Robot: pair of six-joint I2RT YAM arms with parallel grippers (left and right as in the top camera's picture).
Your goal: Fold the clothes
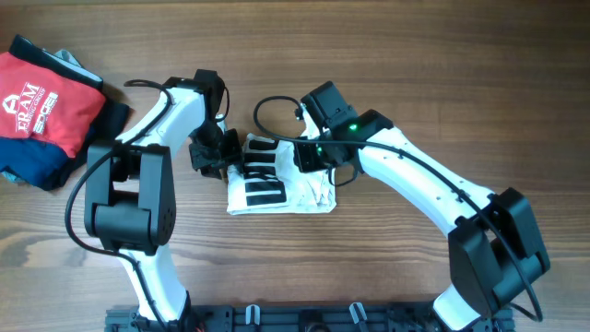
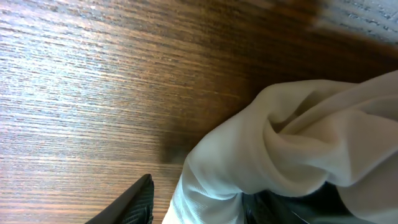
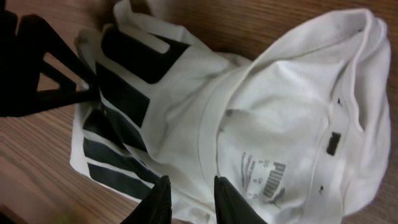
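The clothes are a white shirt (image 1: 281, 184) with black block stripes, lying as a folded bundle mid-table. My left gripper (image 1: 214, 152) is at its left edge; in the left wrist view a bunched white fold (image 2: 298, 137) sits between the fingers (image 2: 134, 205), and wood shows between one finger and the cloth. My right gripper (image 1: 309, 155) hovers over the bundle's upper right. Its jaws (image 3: 191, 180) stand slightly apart above the shirt (image 3: 261, 112), near the printed neck label, with nothing pinched. The small black patch (image 3: 334, 143) shows near the collar.
A red folded garment (image 1: 46, 101) with a white logo lies on a navy one (image 1: 37, 166) at the far left. Both arm bases stand on a black rail (image 1: 295, 318) along the near edge. Bare wood (image 1: 415, 74) lies behind the right arm.
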